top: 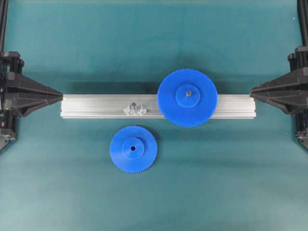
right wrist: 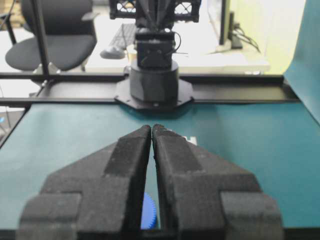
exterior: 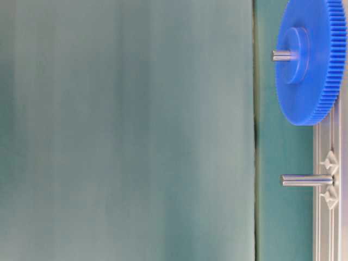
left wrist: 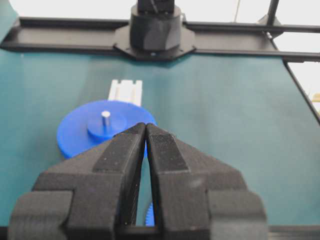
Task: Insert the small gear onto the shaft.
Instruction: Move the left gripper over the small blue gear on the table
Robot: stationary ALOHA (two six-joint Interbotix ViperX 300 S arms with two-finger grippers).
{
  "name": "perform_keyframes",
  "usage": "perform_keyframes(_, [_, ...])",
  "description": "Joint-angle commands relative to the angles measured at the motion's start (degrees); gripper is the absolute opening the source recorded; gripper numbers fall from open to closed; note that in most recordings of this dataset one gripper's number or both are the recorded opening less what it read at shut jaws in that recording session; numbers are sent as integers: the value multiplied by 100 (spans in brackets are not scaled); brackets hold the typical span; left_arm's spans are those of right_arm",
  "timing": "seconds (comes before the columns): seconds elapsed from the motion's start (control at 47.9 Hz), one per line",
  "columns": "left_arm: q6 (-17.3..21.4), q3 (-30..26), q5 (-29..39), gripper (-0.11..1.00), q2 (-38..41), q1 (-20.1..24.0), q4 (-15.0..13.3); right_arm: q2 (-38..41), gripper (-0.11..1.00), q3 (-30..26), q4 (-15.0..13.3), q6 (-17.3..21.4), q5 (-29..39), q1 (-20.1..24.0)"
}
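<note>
Starting cold — both claws, left (top: 61,95) and right (top: 251,91), pressed together, holding nothing. Small gear (top: 133,149) lies flat; I risk a slipped rim pinch or missing the thin shaft (exterior: 306,180) — tiny hole.

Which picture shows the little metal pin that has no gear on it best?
The table-level view: the shaft shows side-on at full length, sticking out from the rail. The overhead view looks down its tip, so only its silvery base shows. Neither wrist view shows it; the closed fingers fill the foreground.
</note>
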Motion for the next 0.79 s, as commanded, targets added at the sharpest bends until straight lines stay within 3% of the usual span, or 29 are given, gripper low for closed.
perform_keyframes(0.0, [-70, -360, 193, 16, 202, -97, 44, 88, 16, -158, 26, 18, -18, -18])
perform_keyframes(0.104, [-79, -580, 563, 26, 404, -105, 44, 202, 26, -334, 176, 62, 659, -9])
perform_keyframes(0.251, [-70, -853, 923, 12, 650, -158, 44, 352, 26, -677, 176, 70, 1679, -18])
perform_keyframes(0.418, [-70, -1081, 1301, 10, 993, -334, 44, 510, 26, -949, 202, 79, 2470, -18])
perform_keyframes(0.626, [-158, -1477, 1670, 10, 1582, -527, 44, 800, 26, -1178, 202, 79, 2918, -18])
perform_keyframes(0.773, [-650, -1758, 1846, 10, 2065, -554, 44, 1028, 26, -1266, 211, 88, 3006, -18])
